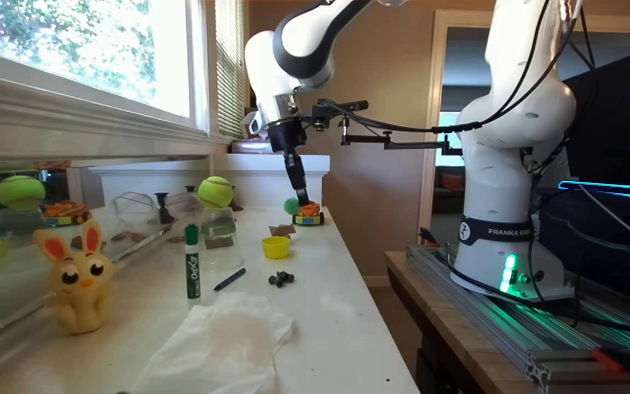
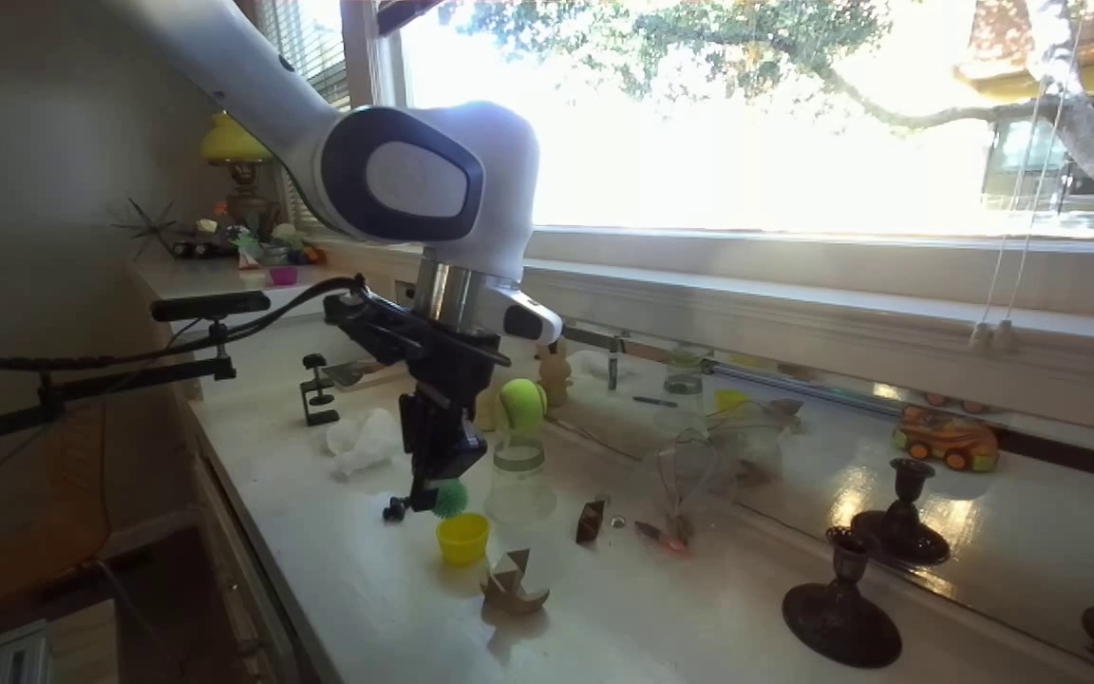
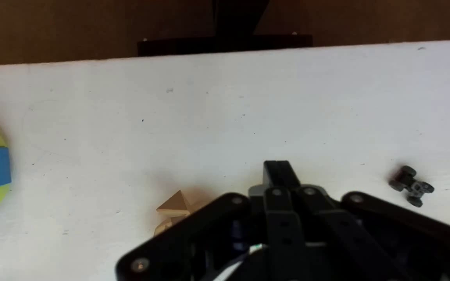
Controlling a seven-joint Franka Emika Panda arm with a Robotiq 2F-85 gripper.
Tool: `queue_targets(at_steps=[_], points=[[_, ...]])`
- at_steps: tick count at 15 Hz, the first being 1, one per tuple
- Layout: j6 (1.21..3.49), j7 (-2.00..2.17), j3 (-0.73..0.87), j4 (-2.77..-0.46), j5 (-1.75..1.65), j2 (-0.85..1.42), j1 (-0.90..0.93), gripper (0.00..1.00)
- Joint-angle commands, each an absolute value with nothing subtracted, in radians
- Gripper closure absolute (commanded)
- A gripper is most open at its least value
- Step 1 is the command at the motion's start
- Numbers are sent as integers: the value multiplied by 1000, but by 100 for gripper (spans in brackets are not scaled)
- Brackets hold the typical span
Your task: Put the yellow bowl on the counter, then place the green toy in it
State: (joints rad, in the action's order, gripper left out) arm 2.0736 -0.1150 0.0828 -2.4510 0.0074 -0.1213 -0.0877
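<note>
Facing, most probably, the second half of the task: delivering the green spiky ball into the yellow bowl. Counting the first half as done, with the bowl upright on the white countertop, near a brown angular piece. Seeing the gripper pressed together in the wrist view, without visible gap; seemingly pinching the ball only by some spikes, to judge from its place in the air, right beside the fingertips, in both exterior views. Cannot tell the exact hold, with the ball mostly or wholly hidden in the wrist view. Calling next, probably, for a small shift toward the window, to centre the ball over the bowl, then for careful lowering, and only then for spreading the gripper. Important to avoid the clear glass with the tennis ball on top.
</note>
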Motion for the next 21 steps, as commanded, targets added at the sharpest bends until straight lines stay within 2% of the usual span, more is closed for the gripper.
queue_targets(at_steps=[1, 21], points=[[2082, -154, 83, -2437, 16, -91, -77, 100], [2124, -193, 48, -2378, 34, 12, -52, 100]])
